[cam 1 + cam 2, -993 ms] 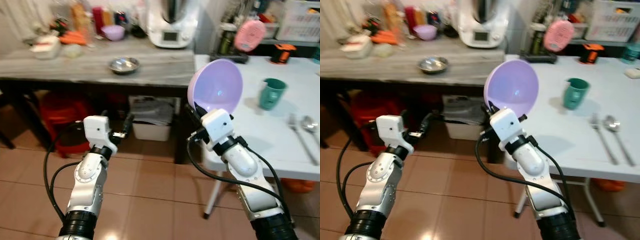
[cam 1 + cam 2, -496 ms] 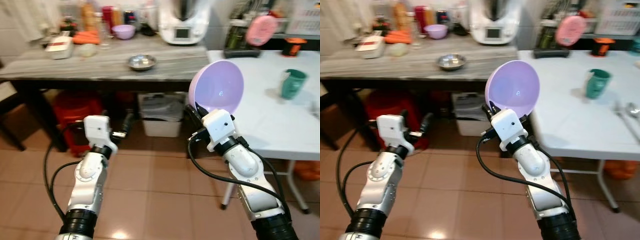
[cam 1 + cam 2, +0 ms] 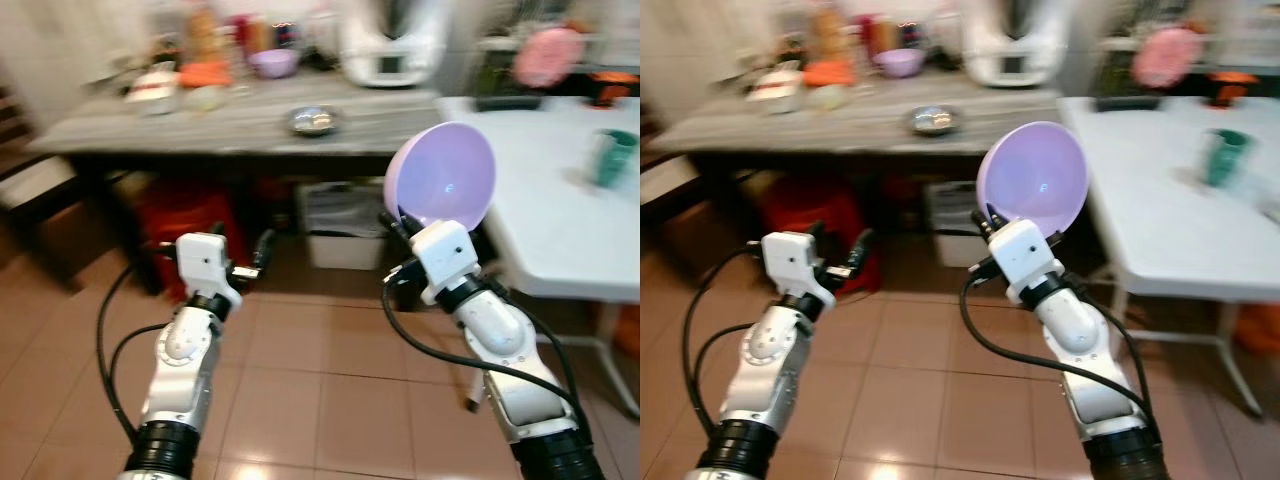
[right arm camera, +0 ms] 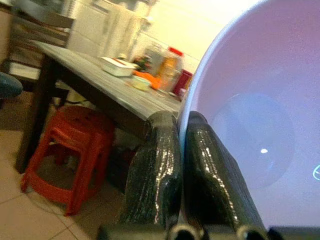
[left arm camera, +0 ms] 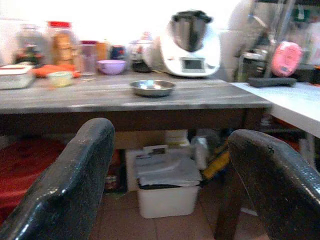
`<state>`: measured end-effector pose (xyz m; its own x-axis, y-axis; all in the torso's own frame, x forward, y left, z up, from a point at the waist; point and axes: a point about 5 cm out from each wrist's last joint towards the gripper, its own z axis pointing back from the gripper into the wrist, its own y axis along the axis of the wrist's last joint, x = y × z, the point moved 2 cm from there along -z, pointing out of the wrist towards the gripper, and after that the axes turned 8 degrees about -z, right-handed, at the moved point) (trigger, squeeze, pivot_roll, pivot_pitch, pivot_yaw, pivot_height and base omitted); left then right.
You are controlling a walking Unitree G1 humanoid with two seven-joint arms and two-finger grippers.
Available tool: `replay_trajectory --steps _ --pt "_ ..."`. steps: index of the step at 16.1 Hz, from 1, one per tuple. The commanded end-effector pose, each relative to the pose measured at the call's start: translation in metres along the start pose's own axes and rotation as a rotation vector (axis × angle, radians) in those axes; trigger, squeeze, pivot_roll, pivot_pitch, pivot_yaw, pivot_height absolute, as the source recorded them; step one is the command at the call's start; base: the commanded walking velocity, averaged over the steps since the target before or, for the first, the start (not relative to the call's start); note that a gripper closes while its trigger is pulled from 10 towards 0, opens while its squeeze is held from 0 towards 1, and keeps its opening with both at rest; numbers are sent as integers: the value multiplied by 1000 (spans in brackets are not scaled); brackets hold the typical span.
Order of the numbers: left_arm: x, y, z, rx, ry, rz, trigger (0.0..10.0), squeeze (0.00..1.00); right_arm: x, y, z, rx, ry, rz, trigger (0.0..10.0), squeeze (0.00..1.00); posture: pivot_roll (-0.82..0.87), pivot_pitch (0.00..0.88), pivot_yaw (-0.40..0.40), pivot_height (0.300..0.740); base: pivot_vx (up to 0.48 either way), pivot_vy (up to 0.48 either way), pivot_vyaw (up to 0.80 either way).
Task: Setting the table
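Right gripper (image 4: 181, 150): its two black fingers are pinched together on the rim of the lavender bowl (image 3: 441, 188), one finger on either side of the wall.
Bowl position: held up in the air on its edge, hollow facing the robot, at the near left edge of the white table (image 3: 560, 210), not over it yet.
Left gripper (image 5: 170, 170): fingers spread apart with nothing between them, held low on the left above the tiled floor (image 3: 320, 380).
Table so far: a green cup (image 3: 612, 158) stands far right on the white table; the head views are blurred, so nothing else there can be read.
Background: a grey counter (image 3: 230, 125) on the far left carries a steel dish (image 3: 313, 120), a small purple bowl (image 3: 273, 63) and a white kitchen machine (image 3: 391, 45).
Risk: the grip is on a thin rim only, so the tilted bowl could swivel or slip out while the robot walks.
Second risk: the bowl is close to the table edge and could knock against it if the arm swings across too low.
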<state>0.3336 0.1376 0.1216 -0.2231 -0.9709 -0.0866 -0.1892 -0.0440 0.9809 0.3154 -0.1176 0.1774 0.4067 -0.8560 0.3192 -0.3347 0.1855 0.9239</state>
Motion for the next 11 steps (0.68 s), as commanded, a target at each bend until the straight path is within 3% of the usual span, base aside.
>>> replay_trajectory --steps 1,2,11 --pt "-5 3 -1 8 4 -16 10000 0 0 9 -4 36 6 5 10000 0 -90 16 45 740 341 0 800" --pt "-6 3 -1 9 5 -15 10000 0 0 10 -4 38 3 3 10000 0 -90 16 45 740 349 0 600" --pt "-1 2 -1 8 -11 -1 10000 0 1 9 -3 36 4 3 10000 0 -95 18 47 740 376 0 0"
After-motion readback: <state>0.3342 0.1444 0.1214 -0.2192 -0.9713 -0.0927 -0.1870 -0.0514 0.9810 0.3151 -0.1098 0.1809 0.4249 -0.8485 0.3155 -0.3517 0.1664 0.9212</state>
